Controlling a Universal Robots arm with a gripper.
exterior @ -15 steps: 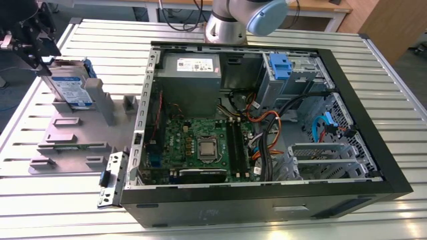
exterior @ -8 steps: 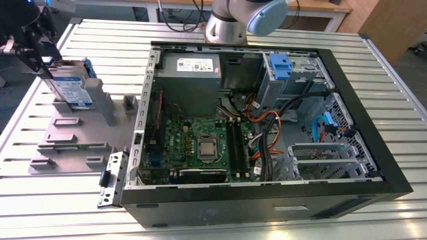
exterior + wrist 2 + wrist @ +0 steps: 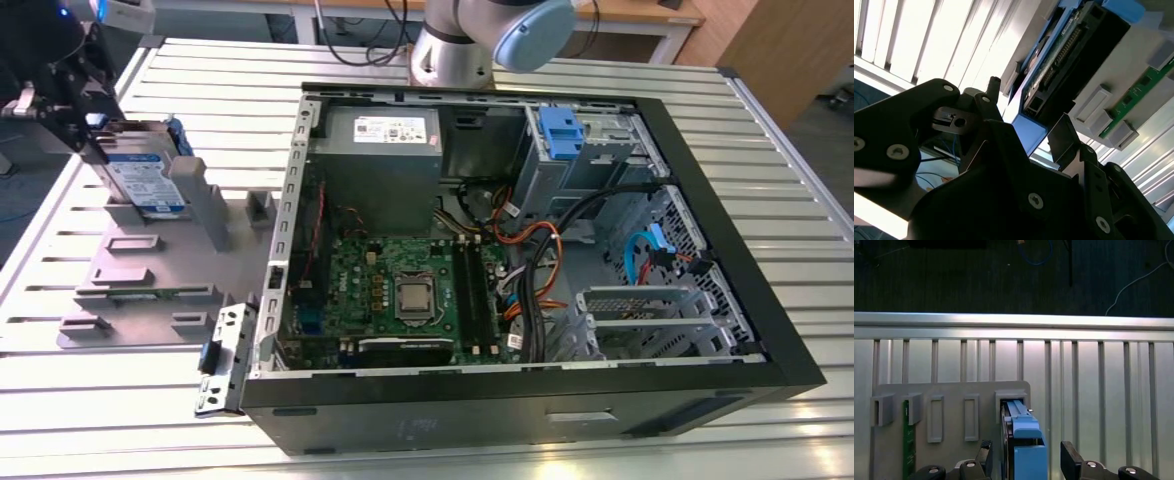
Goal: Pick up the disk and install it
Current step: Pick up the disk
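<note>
disk point(image 3: 139, 176) in fixture point(image 3: 134, 272), case point(image 3: 467, 420) to the exterior view's right

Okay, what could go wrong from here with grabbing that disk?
The gripper straddles the disk, open, but the disk looks nearer one finger, so closing may shove it sideways. It stands upright in a slot of the grey holder; a tilted pull might jam it. Loose cables in the case could snag it.

Exterior view: mounted high, looking steeply down on the whole slatted table point(image 3: 134, 420) and open computer case point(image 3: 534, 410). Both wrist views: very close on the disk point(image 3: 1026, 460) standing in the grey holder point(image 3: 954, 395). First looks squarely, second tilted. All three share disk and holder.
</note>
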